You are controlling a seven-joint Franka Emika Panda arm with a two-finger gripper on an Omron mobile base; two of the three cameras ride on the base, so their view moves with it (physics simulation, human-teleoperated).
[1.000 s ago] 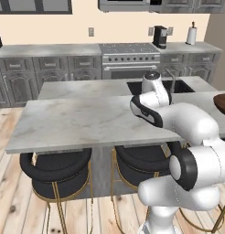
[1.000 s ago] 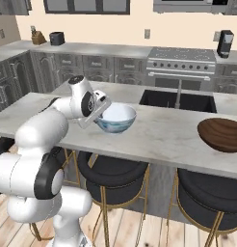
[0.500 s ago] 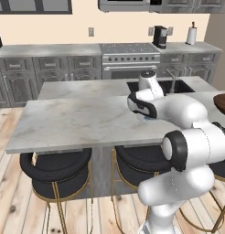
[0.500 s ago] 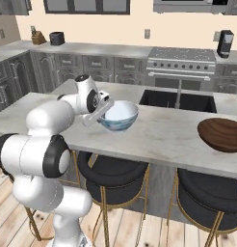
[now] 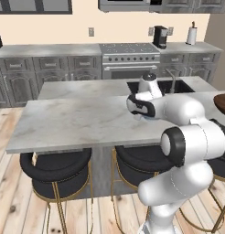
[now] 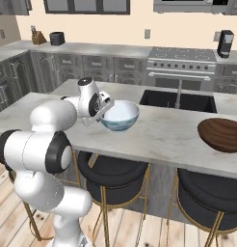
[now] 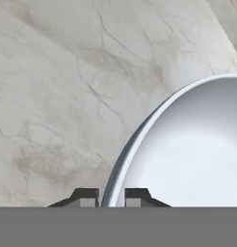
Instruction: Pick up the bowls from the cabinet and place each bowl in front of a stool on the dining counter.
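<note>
White bowl (image 6: 120,116) with the blue-green outside sits low over the marble counter (image 6: 164,135), pinched by its rim between the fingertips (image 7: 86,197) of the gripper (image 7: 111,198), one pad inside and one outside, jaws closed on the edge. A rim grip suits a wide bowl that will not fit between the jaws. It is in front of the stool (image 6: 113,176), so probably being set down there; whether its base touches the top I cannot tell. Brown wooden bowl (image 6: 221,135) already rests on the counter in front of the next stool (image 6: 209,198).
</note>
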